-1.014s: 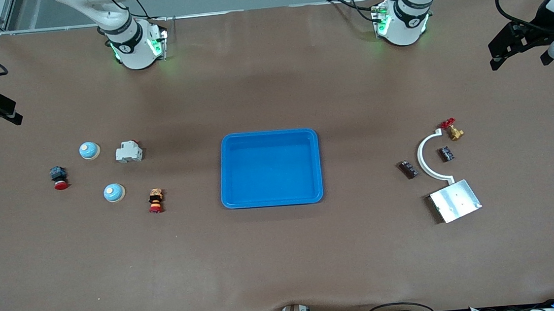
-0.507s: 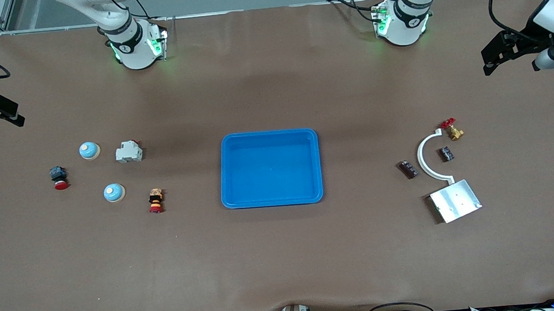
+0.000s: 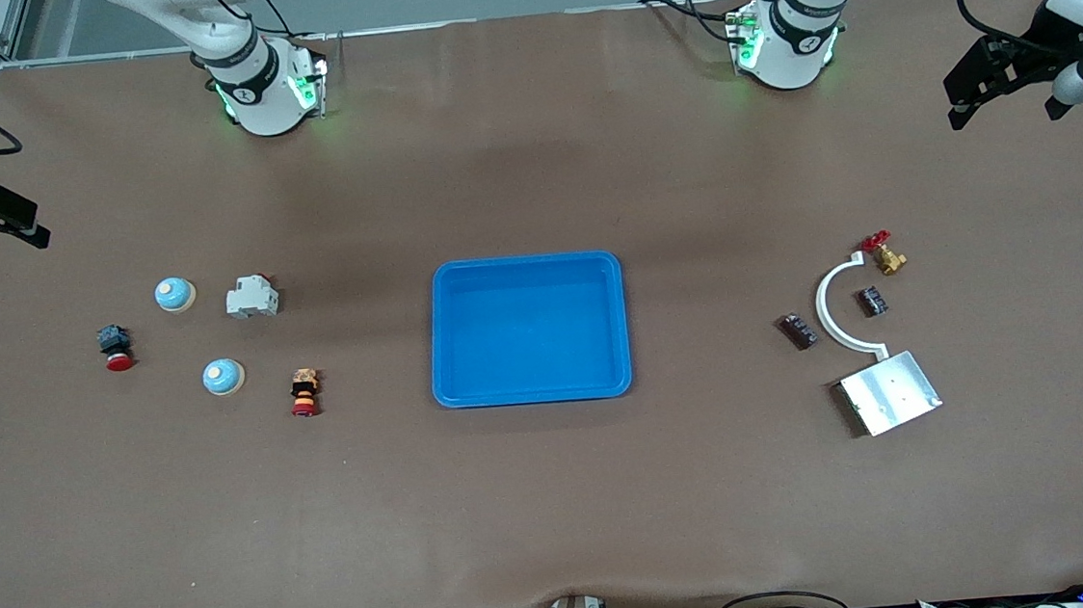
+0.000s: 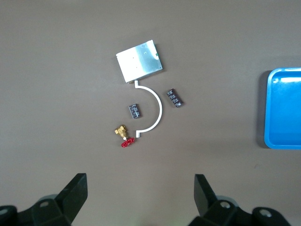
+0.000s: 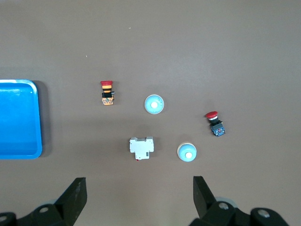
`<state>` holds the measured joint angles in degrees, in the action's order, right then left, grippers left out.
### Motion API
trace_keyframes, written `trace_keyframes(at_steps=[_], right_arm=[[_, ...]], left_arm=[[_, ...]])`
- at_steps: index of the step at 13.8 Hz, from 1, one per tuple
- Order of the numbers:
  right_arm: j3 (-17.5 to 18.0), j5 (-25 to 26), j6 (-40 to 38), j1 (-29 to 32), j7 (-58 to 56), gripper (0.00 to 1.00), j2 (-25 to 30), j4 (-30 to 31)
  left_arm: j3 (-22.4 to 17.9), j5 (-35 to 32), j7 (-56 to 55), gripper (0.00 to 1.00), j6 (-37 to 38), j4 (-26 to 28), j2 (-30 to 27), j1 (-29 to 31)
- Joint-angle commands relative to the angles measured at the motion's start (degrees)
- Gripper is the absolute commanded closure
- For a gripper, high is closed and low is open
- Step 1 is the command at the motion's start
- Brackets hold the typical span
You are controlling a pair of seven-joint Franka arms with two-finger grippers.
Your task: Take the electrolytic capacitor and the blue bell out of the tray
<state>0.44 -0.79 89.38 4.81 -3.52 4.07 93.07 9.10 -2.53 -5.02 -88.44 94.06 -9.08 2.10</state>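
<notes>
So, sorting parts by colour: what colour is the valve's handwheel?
Red, on a brass valve; the left wrist view shows it best.

One blue tray [image 3: 439,336] sits mid-table. Toward the right arm's end there are two blue-domed bells, one [image 3: 175,294] farther from the front camera and one [image 3: 222,376] nearer. With them are two red-capped push buttons, one with a black body [image 3: 115,346] and one with orange bands [image 3: 304,392], plus a single white circuit breaker [image 3: 252,298]. Toward the left arm's end there are two small dark capacitors [image 3: 799,330] [image 3: 873,301], one white curved bracket [image 3: 830,305], one brass valve with a red handle [image 3: 884,253] and one silver metal plate [image 3: 891,392].
</notes>
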Motion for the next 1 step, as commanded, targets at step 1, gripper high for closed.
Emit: trace_keyframes(at_steps=[1], right_arm=[[0.7, 0.71, -0.09, 0.9, -0.7, 0.0, 0.24, 0.18]], left_arm=[[-0.05, 1.39, 1.33, 0.0, -0.42, -0.45, -0.06, 0.36]])
